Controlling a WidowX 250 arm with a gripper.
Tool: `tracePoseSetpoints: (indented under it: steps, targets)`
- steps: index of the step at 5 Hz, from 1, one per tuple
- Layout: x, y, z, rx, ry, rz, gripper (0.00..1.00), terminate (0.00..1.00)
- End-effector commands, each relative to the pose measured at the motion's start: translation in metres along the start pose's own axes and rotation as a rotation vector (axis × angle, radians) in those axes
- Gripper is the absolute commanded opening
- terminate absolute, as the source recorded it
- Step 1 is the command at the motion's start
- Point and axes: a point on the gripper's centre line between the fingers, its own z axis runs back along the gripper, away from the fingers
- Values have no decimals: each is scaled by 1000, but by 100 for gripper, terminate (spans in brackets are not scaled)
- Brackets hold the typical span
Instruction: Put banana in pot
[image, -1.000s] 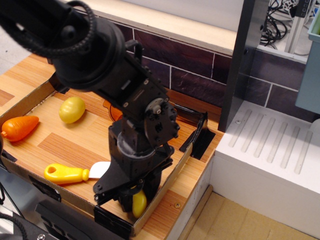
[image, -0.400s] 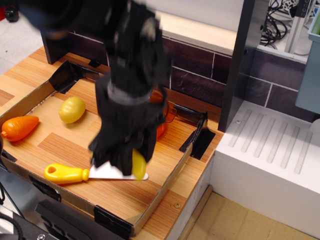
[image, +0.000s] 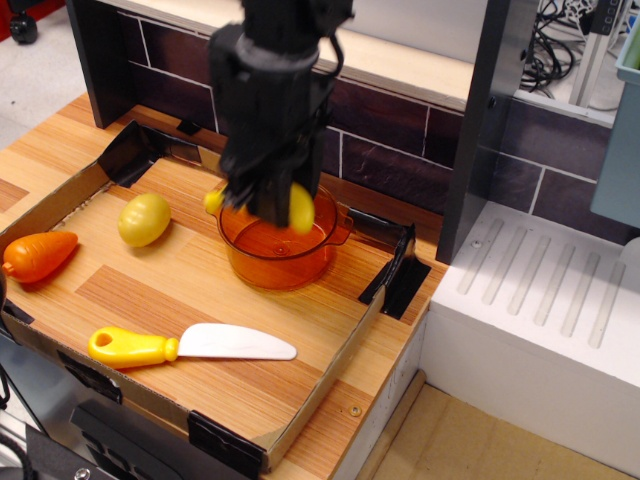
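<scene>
Once low by knife (image: 190, 345), gripper (image: 265, 205) w/ banana (image: 298, 208) now over pot (image: 278, 250)

- I have carried my gripper (image: 262, 205) up and away from the tray's near rim; it is now above the pot (image: 278, 250)
- The banana (image: 298, 207) has come along, clamped between my fingers, now just over the pot's mouth
- The knife (image: 190, 345), once hidden beneath me, lies uncovered, well below-left of me
</scene>
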Motion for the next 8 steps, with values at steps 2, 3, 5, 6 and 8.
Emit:
tracePoseSetpoints:
  steps: [2, 3, 5, 6, 8]
  targets:
    - [15, -37, -26, -12, -81, -2, 0, 0]
    - [13, -36, -29, -17, -88, -35, 100, 0]
    - [26, -38, 23, -102, -26, -6, 100, 0]
    - [42, -34, 54, -166, 7, 10, 100, 0]
    - [55, -30, 68, -112, -17, -86, 100, 0]
